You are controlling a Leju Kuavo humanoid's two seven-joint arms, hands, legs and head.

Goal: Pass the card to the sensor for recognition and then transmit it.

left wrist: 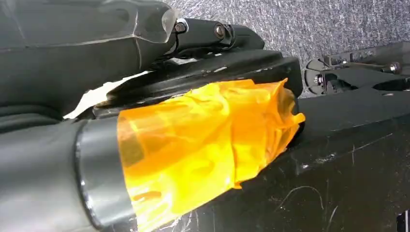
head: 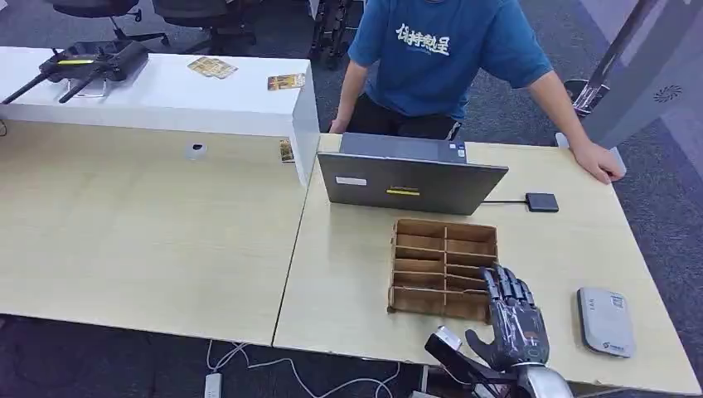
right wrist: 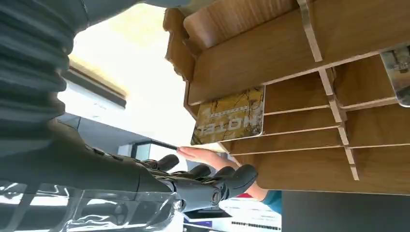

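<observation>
A yellow card marked HOTEL [right wrist: 228, 116] stands in a slot of the brown wooden organizer [right wrist: 290, 63]. In the head view the organizer [head: 445, 267] sits mid-table in front of the laptop. My right hand [head: 512, 319] is raised at the organizer's near right corner, its fingers [right wrist: 212, 186] spread and holding nothing, a short way from the card. The grey-white card sensor [head: 605, 321] lies flat on the table to the right of that hand. My left hand [left wrist: 96, 159] hangs low, orange tape wrapped around part of it; how its fingers lie is unclear.
A person in a blue shirt [head: 439, 58] leans over the far edge, one hand [head: 601, 162] on the table's right corner. A grey laptop [head: 410, 178] and a small dark box [head: 541, 201] lie behind the organizer. More cards [head: 286, 81] lie on the white counter.
</observation>
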